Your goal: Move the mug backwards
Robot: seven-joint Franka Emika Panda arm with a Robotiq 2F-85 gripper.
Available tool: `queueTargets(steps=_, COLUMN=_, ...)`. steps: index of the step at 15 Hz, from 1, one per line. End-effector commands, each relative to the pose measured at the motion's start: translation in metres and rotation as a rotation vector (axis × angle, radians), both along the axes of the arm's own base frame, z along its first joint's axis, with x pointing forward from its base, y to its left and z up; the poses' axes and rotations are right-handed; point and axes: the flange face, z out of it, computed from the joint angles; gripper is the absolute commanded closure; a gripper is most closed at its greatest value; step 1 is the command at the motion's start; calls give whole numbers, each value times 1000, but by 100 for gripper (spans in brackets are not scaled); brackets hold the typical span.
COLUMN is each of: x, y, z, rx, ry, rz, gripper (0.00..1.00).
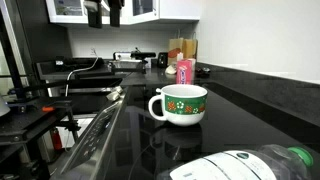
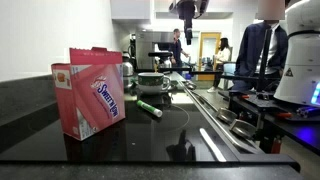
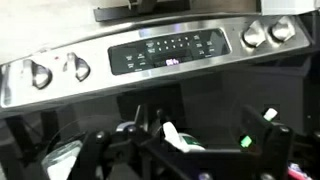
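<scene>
Gripper (image 1: 106, 14) empty, jaws spread, high and well apart from the mug (image 1: 181, 104): judged heavy, rigid, slick, breakable ceramic, best pinched across its rim wall opposite the handle (image 1: 155, 105).

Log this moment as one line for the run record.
phase: pre-grasp | gripper: open, empty, raised clear of mug | mug: upright on counter, untouched | pink box: apart from mug

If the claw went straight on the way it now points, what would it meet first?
Probably the stove's black glass cooktop: the claw hangs high, pointing down over it, with the mug off to the side. Depth is unclear.
</scene>
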Motion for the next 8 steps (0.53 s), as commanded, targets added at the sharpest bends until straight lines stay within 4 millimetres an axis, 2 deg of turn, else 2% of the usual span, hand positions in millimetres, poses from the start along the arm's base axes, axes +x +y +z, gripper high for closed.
queueTargets(steps=1, x=0, y=0, z=1, rx=0, ry=0, rz=0, gripper=0)
queueTargets(steps=6, x=0, y=0, z=1, rx=0, ry=0, rz=0, gripper=0)
queueTargets(steps=8, x=14, y=5, z=-1, rx=-15, ry=-8, rz=-67, gripper=0)
